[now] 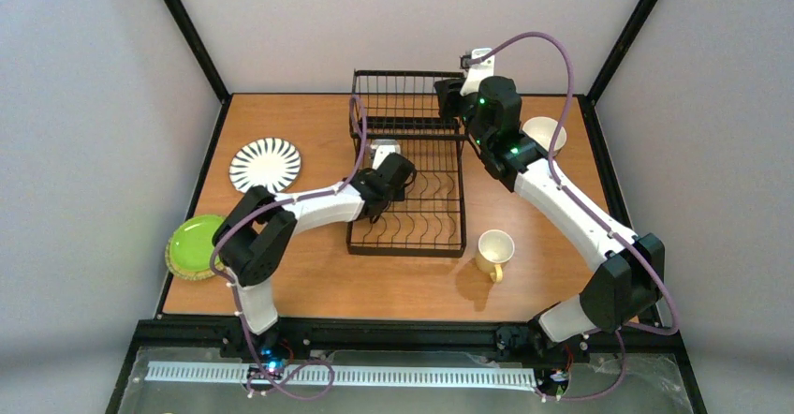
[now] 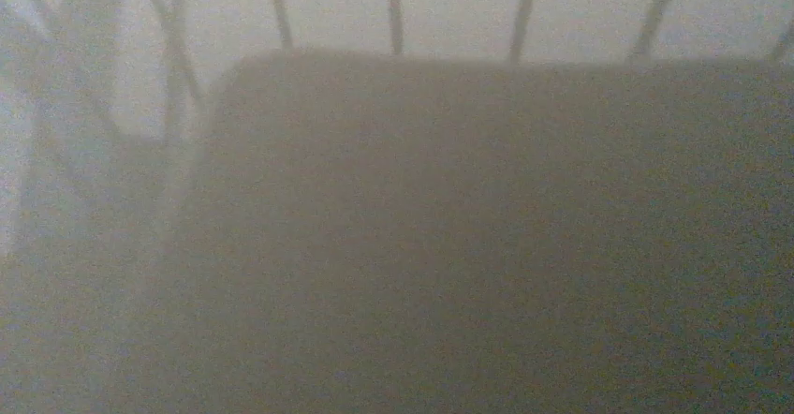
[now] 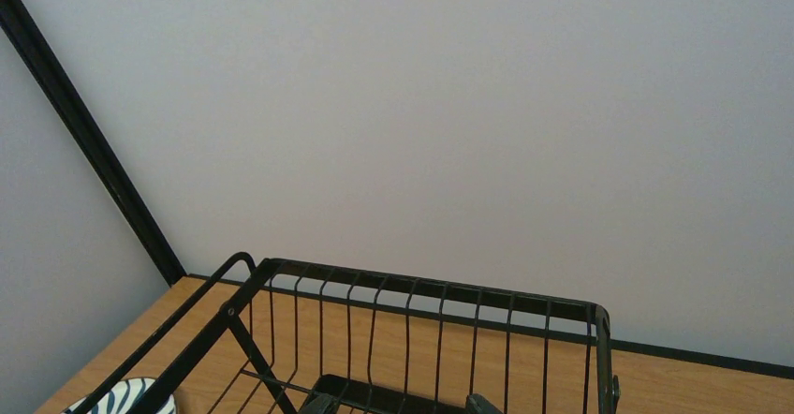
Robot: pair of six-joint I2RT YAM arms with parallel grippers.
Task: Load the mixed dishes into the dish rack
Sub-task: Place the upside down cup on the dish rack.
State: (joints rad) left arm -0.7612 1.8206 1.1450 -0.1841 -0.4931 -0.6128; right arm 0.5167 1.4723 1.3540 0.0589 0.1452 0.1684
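Observation:
The black wire dish rack (image 1: 412, 199) stands mid-table, its taller basket section (image 1: 403, 105) at the far end. My left gripper (image 1: 384, 159) reaches low into the rack where basket and plate slots meet. Its wrist view is a blur: a dark surface (image 2: 468, 245) fills it, with rack wires (image 2: 395, 7) above, and no fingers show. My right gripper (image 1: 449, 96) hovers over the basket's right end, open, its fingertips (image 3: 323, 403) apart above the basket (image 3: 421, 302). A yellow mug (image 1: 494, 251) stands right of the rack. A cream bowl (image 1: 546, 133) sits partly behind the right arm.
A black-and-white striped plate (image 1: 265, 164) lies left of the rack; its edge (image 3: 122, 397) shows in the right wrist view. A lime-green plate (image 1: 195, 243) rests on a tan plate (image 1: 178, 269) at the table's left edge. Walls and black frame posts enclose the table.

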